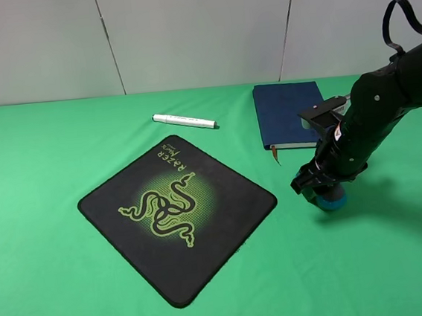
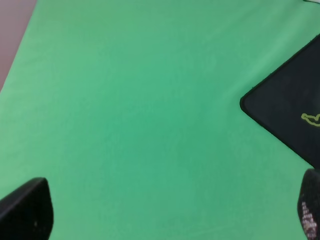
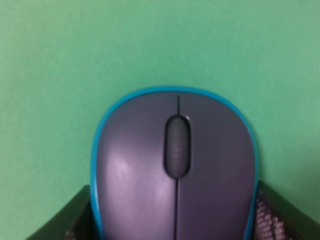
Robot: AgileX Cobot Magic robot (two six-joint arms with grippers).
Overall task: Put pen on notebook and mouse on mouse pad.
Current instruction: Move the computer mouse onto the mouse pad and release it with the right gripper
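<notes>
Right of the mouse pad, before the notebook, our right arm bends low; the right gripper clasps the mouse (mostly hidden from overhead) on the cloth. The left gripper gapes. The pen lies behind the pad.

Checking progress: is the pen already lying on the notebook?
No, the pen lies to the left of the notebook, not touching it.

Black jointed arm — looped black cable, blocky black claw.
</notes>
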